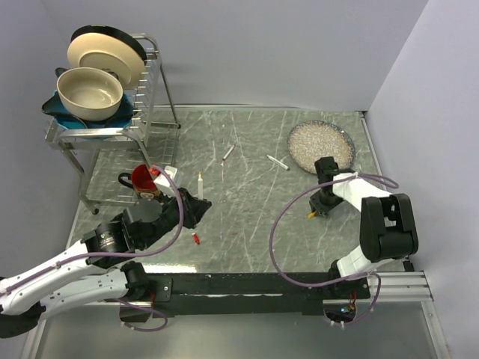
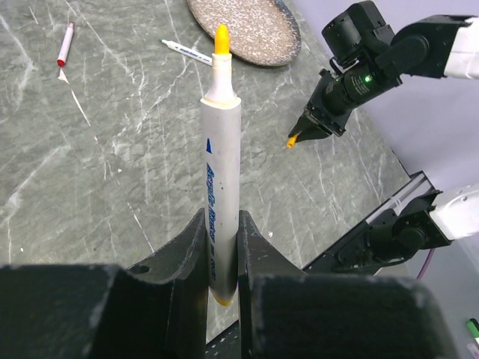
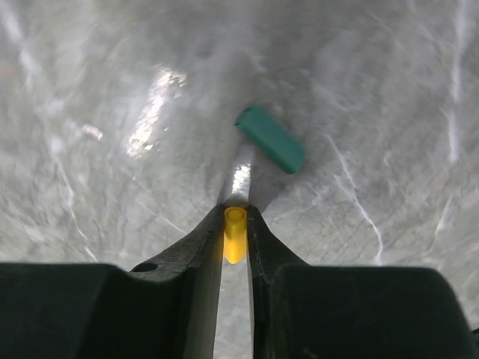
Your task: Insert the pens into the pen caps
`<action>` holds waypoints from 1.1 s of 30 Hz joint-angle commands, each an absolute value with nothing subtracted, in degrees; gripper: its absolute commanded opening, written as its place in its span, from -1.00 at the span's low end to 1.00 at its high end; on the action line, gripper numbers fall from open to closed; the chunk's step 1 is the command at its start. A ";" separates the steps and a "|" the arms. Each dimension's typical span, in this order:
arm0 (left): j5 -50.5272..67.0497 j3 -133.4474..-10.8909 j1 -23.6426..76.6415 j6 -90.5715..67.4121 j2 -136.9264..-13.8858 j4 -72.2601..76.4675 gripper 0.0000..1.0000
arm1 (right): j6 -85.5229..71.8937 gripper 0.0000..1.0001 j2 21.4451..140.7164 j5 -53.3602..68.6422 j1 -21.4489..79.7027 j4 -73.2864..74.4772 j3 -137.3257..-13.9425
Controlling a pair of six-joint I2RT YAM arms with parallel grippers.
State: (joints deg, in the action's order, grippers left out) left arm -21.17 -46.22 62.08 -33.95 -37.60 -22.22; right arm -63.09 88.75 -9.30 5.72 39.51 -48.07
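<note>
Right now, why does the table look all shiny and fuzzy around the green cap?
Right wrist view: bright glare puts white patches on the table, whose stone looks soft, while the green cap and the gripped yellow cap look clear. Left wrist view: the yellow-tipped pen is sharp, the black fingers holding it dark. Top external view: even light, faint shadows.

The yellow-tipped pen, a white barrel with blue lettering, stands upright with its tip up, clamped at its lower end in the left end effector. The red-tipped pen and the third pen lie flat and apart on the far bench. The yellow cap sits pinched in the right end effector. The green cap lies on its side just beyond it. The red cap lies at near left.
</note>
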 commanded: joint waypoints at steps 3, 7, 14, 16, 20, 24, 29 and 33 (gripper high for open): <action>-22.41 -47.11 62.31 -35.85 -37.53 -21.45 -0.93 | -53.62 -0.75 86.75 -5.46 13.70 30.68 -45.00; -20.22 -45.53 62.40 -37.88 -38.23 -20.22 -0.95 | -49.41 -0.86 83.86 -3.43 19.33 26.99 -43.51; -10.91 -39.56 62.32 -41.57 -44.28 -13.46 -0.98 | -43.25 -0.99 78.84 4.83 21.27 14.77 -36.57; -8.01 -38.50 62.40 -42.71 -46.92 -10.74 -0.98 | -42.10 -1.00 77.35 4.83 21.71 13.19 -34.99; -5.36 -36.83 62.40 -43.68 -50.71 -6.77 -0.98 | -40.52 -1.00 77.69 2.82 21.62 15.29 -35.59; -4.84 -35.51 62.40 -44.21 -53.61 -3.26 -0.98 | -39.03 -1.00 77.00 3.34 21.62 15.91 -36.21; -0.54 -33.05 62.40 -45.44 -57.21 3.50 -0.98 | -37.18 -1.00 71.03 7.55 22.14 13.89 -36.39; 4.39 -30.15 62.49 -46.67 -58.97 12.98 -0.98 | -36.39 -1.00 63.39 10.45 23.55 12.30 -36.47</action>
